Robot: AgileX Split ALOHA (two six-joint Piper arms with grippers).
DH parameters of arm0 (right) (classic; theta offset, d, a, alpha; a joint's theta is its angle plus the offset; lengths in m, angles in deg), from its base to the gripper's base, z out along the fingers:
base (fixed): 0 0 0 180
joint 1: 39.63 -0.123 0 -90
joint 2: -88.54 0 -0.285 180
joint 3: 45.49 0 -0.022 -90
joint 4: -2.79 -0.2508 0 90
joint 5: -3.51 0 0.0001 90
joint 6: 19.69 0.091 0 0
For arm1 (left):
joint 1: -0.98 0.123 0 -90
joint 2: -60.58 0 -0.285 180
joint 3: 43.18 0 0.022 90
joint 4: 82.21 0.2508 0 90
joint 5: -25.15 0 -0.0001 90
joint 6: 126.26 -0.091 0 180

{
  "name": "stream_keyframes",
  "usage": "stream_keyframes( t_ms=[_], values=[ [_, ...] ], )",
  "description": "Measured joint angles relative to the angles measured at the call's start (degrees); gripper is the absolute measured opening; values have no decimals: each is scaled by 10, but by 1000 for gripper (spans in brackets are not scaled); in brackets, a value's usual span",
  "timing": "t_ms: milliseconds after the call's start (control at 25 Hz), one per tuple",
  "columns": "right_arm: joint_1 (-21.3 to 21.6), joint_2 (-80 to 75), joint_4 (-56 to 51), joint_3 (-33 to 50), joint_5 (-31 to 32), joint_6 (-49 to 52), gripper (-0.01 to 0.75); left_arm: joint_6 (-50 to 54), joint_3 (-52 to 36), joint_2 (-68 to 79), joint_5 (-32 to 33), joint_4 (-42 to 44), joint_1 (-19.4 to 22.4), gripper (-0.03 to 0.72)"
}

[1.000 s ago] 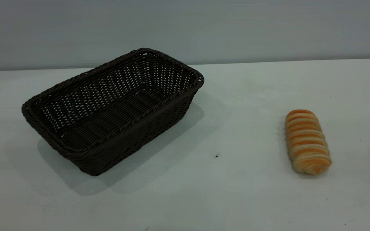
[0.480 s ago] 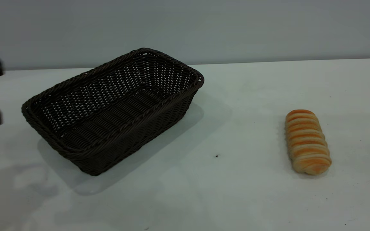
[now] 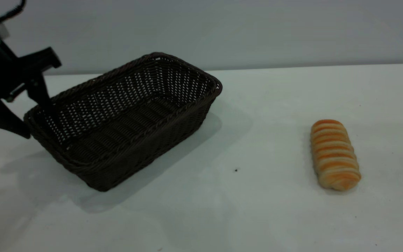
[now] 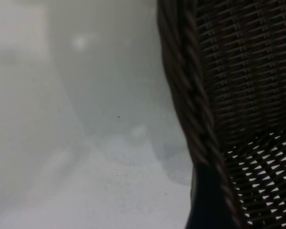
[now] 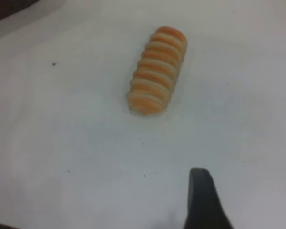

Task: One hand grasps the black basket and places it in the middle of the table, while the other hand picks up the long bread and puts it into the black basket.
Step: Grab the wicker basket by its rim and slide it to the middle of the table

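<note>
So the left pincer [image 3: 30,115] has swung in from the left edge since half a second back and now sits right at the basket [image 3: 124,119]'s left end. Basket and bread [image 3: 334,154] haven't budged.

Its fingers are spread, one poking down inside the left wall, the other outside it, straddling the rim with nothing clamped yet. The left wrist view shows the braided rim [image 4: 193,109] right up close.

What I'd worry about: that rim is thick and the sides slope, so if the pincer closes too shallow it could slip off once the basket gets dragged. Gripping one end of a long basket could also make it pivot or tip instead of sliding.

The basket sits left of centre on the desk [image 3: 257,210], angled, while the bread lies well apart on the right. The right pincer [image 5: 202,200] hangs above the desk near the bread, not touching; it's partly open.
</note>
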Motion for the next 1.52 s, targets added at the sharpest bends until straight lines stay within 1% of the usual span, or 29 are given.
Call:
stream_keyframes(
  t_ms=[160,320,720,800,840,920,960,1000,1040,1120,1240,1360,1440,1520],
  values=[
    [0,0,0,0,-9,-1,443,-5,19,30,14,-4,0,503],
    [0,0,0,0,-15,-1,444,-5,21,44,14,-1,0,503],
    [0,0,0,0,-21,0,446,-5,39,102,-21,-16,0,498],
    [0,0,0,0,-21,0,446,-7,48,116,-24,-17,0,461],
    [0,0,0,0,-21,-1,446,-9,49,119,-27,-18,0,419],
    [0,0,0,0,-21,-1,446,-11,51,119,-33,-18,0,292],
    [0,0,0,0,-21,-1,446,-10,53,119,-37,-20,0,211],
    [0,0,0,0,-21,-1,446,-6,53,119,-47,-25,1,162],
    [0,0,0,0,-21,-1,446,-10,55,119,-58,-26,1,141],
    [0,0,0,0,-21,-1,447,-25,56,119,-54,-25,0,139],
    [0,0,0,0,-21,0,447,-47,75,120,-23,-40,-1,139],
    [0,0,0,0,-23,0,447,-132,111,120,33,-88,-12,139],
    [0,0,0,0,-23,0,447,-201,129,120,70,-122,-30,139],
    [0,0,0,0,-24,0,447,-245,144,122,100,-144,-50,139]
  ],
)
